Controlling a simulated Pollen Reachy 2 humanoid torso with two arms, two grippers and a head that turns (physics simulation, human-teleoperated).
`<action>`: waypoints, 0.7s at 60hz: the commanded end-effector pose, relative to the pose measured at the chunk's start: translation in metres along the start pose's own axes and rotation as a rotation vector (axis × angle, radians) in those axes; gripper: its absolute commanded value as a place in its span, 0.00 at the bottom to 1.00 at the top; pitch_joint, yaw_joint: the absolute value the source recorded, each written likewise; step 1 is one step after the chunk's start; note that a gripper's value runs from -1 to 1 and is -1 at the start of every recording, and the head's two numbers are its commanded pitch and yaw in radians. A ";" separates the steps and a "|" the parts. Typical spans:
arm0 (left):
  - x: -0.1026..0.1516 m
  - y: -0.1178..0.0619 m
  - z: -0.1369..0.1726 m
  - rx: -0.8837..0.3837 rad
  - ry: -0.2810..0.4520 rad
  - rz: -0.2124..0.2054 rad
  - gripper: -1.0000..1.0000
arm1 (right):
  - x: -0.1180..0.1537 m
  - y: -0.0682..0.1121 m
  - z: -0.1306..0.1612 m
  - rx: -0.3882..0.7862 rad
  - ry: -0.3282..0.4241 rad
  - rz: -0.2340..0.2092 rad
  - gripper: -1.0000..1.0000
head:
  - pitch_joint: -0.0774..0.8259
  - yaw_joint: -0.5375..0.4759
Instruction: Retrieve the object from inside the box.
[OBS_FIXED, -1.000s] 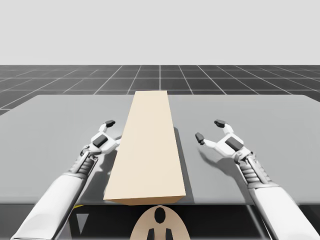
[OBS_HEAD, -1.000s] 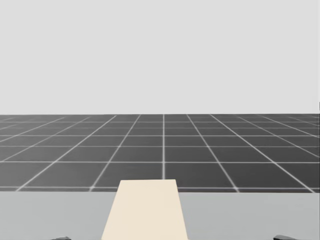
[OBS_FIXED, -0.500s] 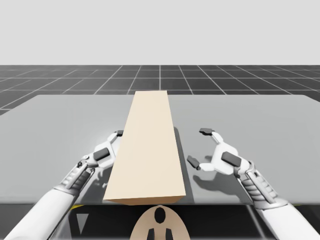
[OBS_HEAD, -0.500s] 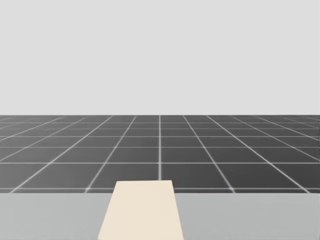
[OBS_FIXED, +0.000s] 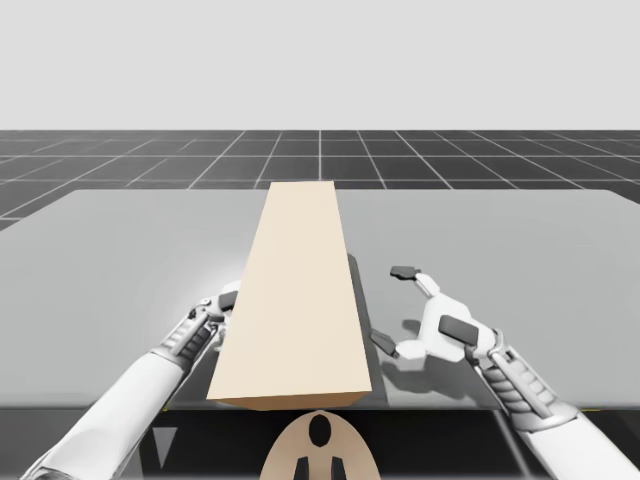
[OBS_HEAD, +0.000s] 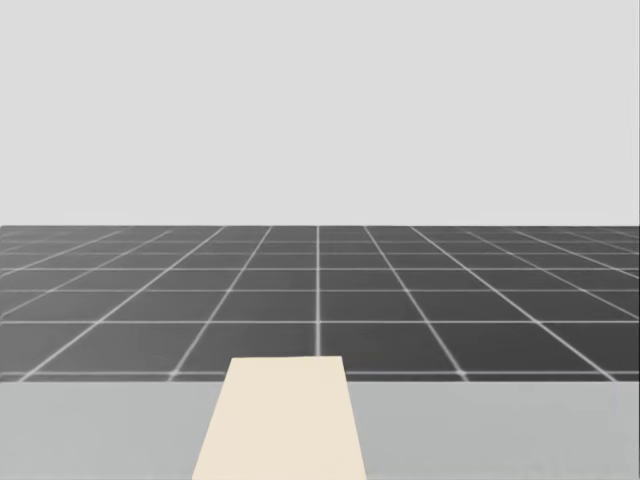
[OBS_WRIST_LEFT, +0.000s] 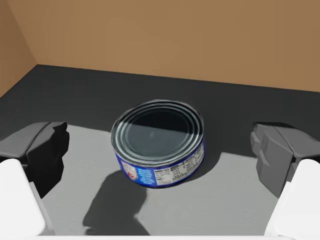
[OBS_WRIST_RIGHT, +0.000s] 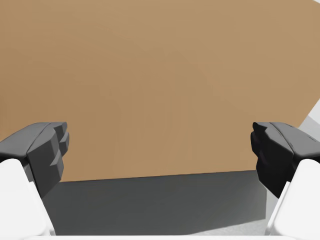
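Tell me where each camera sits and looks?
High view: above the table, looking down on the tan box; both arms show.
Head view: on my head, facing forward over the box to the floor.
Left wrist view: on my left hand, peering into the box at a blue can; left end effector open.
Right wrist view: on my right hand, facing the box's wall; right end effector open.
High and head views share the box top.
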 end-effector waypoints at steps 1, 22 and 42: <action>-0.008 0.011 -0.021 -0.041 0.028 0.029 0.00 | 0.000 0.003 0.001 0.023 -0.005 0.014 0.00 | 0.09 0.52; -0.026 0.024 -0.058 -0.173 0.043 0.104 0.00 | 0.002 0.007 0.002 0.048 -0.017 0.020 0.00 | 0.10 0.51; -0.038 0.019 -0.059 -0.254 0.073 0.164 0.97 | 0.002 0.008 0.002 0.053 -0.013 0.026 0.00 | 0.10 0.51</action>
